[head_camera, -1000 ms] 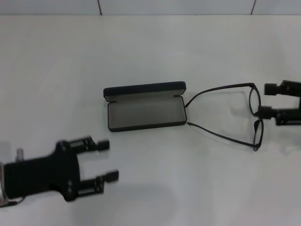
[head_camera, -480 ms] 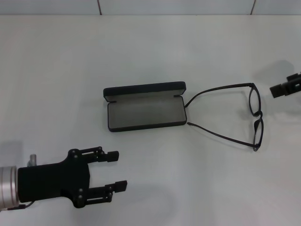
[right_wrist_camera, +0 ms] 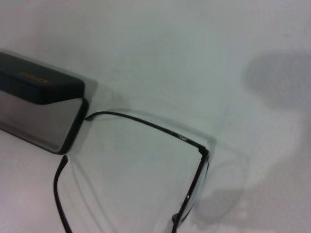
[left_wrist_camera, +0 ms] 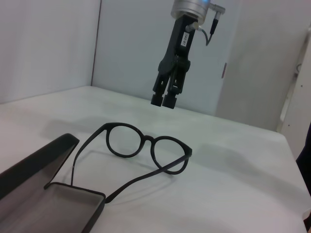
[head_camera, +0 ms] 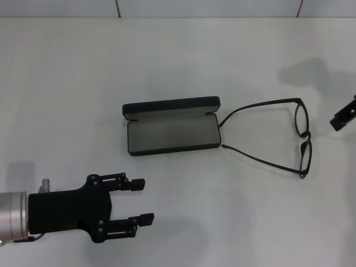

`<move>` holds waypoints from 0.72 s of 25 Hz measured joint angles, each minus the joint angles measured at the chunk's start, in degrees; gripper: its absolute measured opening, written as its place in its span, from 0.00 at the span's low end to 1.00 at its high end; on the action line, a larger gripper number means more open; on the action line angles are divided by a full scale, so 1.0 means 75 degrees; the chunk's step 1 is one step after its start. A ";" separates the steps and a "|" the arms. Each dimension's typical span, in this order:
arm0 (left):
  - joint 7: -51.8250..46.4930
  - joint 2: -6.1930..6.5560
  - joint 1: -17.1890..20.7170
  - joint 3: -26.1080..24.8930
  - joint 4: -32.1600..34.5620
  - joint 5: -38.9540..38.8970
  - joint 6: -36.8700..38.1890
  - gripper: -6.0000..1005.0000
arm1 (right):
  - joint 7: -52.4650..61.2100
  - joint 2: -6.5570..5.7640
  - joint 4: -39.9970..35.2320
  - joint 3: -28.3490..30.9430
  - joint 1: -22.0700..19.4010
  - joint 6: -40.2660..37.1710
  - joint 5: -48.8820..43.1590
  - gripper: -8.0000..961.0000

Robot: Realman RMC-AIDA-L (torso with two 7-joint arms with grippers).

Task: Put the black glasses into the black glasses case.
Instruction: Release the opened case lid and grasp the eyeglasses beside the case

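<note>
The black glasses [head_camera: 301, 139] lie unfolded on the white table, right of centre, temple arms reaching left to the case. The black glasses case [head_camera: 171, 134] lies open in the middle, grey lining up, lid standing at its far side. My left gripper [head_camera: 143, 200] is open and empty at the near left, short of the case. My right gripper [head_camera: 343, 118] shows only a tip at the right edge. In the left wrist view it [left_wrist_camera: 164, 101] hangs above and behind the glasses [left_wrist_camera: 146, 150], fingers open, holding nothing. The right wrist view shows the case lid [right_wrist_camera: 39, 87] and both temple arms [right_wrist_camera: 146, 124].
The white table [head_camera: 178, 61] ends at a wall at the far side. A wall and a pale panel stand behind the right arm in the left wrist view. Shadows of the arms fall at the far right and near left.
My right gripper has left the front of the glasses, come down and moved right, and its fingers have stayed open. My left gripper has moved slightly right and nearer. The glasses and case have not moved.
</note>
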 joint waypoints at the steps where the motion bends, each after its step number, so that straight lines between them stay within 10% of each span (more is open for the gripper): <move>1: 0.0003 0.0000 -0.0009 -0.0001 -0.0002 0.0001 -0.0002 0.70 | 0.0034 0.0061 0.0001 -0.0003 0.0014 0.0081 -0.0058 0.89; 18: 0.0019 0.0009 -0.0094 -0.0003 0.0048 0.0019 -0.0007 0.70 | 0.1707 0.0567 0.0437 0.0087 0.0356 0.0882 -0.0330 0.85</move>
